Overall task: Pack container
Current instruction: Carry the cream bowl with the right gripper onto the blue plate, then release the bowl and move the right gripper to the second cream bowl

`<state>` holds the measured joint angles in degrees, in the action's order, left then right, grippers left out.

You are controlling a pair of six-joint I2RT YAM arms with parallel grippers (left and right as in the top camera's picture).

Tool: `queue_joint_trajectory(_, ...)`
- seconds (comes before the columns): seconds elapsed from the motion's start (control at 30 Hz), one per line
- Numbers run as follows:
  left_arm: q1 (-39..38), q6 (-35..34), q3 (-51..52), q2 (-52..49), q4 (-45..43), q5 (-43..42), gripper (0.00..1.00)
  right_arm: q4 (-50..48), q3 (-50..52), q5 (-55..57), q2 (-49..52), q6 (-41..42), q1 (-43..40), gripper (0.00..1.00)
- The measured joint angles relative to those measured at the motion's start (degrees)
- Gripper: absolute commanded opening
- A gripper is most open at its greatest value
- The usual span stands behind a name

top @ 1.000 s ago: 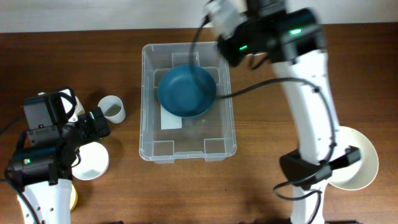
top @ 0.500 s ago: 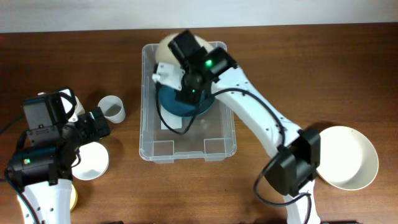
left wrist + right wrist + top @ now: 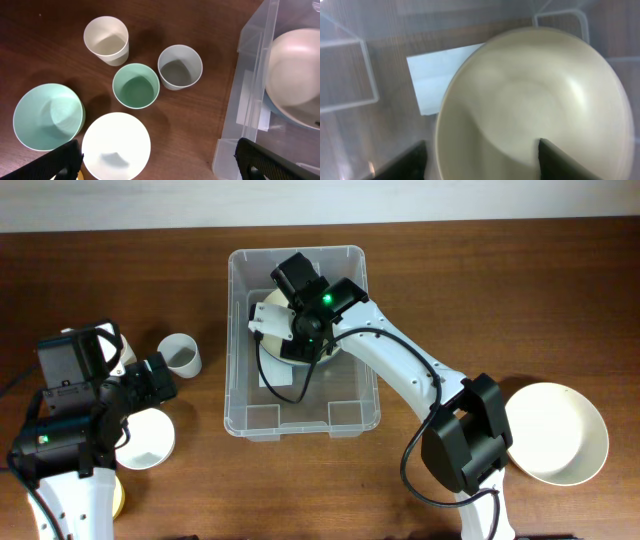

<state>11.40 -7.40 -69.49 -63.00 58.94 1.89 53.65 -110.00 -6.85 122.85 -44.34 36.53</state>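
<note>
Container (image 3: 300,432): a clear plastic tub with rounded corners, upright and open-topped. It sits mid-table toward the far edge, between the two arms.
Label (image 3: 437,75): a white rectangle flat on the tub's base, partly covered by the bowl above it.
Cream bowl (image 3: 535,100): inside the tub toward its far half, mouth up and tilted a little.
Blue bowl (image 3: 285,114): only a thin blue rim shows under the cream bowl's edge, seen through the tub wall. The cream bowl appears to sit in it.
Right gripper (image 3: 482,160): reaches down into the tub over the cream bowl. Its jaws stand well apart, one outside the bowl's rim and one over its inside, pinching nothing that I can see.
Left gripper (image 3: 157,149): spread wide and holding nothing, hovering above the tableware left of the tub.
Grey cup (image 3: 180,66): upright, the piece nearest the tub's left wall.
Green cup (image 3: 136,86): upright, just beside the grey cup.
Cream cup (image 3: 106,40): upright, a little beyond the green one.
Mint bowl (image 3: 47,117): mouth up, farthest from the tub.
White bowl (image 3: 116,146): mouth up, near the mint bowl and green cup.
Large cream bowl (image 3: 560,430): alone on the right side, well apart from the tub, partly behind the right arm's base.
Table (image 3: 430,270): dark brown wood.
</note>
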Motion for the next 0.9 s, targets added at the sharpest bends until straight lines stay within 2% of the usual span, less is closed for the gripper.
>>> queue_joint_trajectory(0.17, 0.00, 0.00, 0.00, 0.00, 0.00, 0.00, 0.99, 0.09, -0.15, 2.67, -0.46, 6.75, -0.02, 0.80)
queue_joint_trajectory(0.27, 0.00, 0.00, 0.00, 0.00, 0.00, 0.00, 0.99, 0.96, -2.73, 10.27, -3.08, 17.44, -0.57, 0.80)
queue_joint_trajectory(0.43, 0.00, 0.00, -0.04, 0.00, 0.00, 0.00, 0.99, 6.27, -5.95, 21.35, -14.25, 38.82, -6.86, 0.82)
queue_joint_trajectory(0.5, 0.00, 0.00, -0.04, 0.00, 0.00, 0.00, 0.99, 14.36, -7.28, 25.68, -20.52, 53.51, -14.14, 0.99)
queue_joint_trajectory(0.63, 0.00, 0.00, -0.04, 0.00, -0.02, 0.00, 0.99, 28.50, -7.98, 27.93, -24.22, 74.95, -28.04, 0.99)
queue_joint_trajectory(0.67, 0.00, 0.00, -0.04, 0.00, 0.00, 0.00, 0.99, 31.63, -7.21, 27.45, -23.54, 82.58, -33.86, 0.99)
queue_joint_trajectory(0.77, 0.00, 0.00, -0.04, 0.00, 0.00, -0.02, 0.99, 32.65, -3.21, 24.20, -22.77, 89.70, -41.42, 0.99)
queue_joint_trajectory(0.9, 0.00, 0.00, -0.07, 0.00, 0.02, -0.17, 0.99, 29.07, 5.09, 21.24, -22.14, 94.12, -50.23, 0.99)
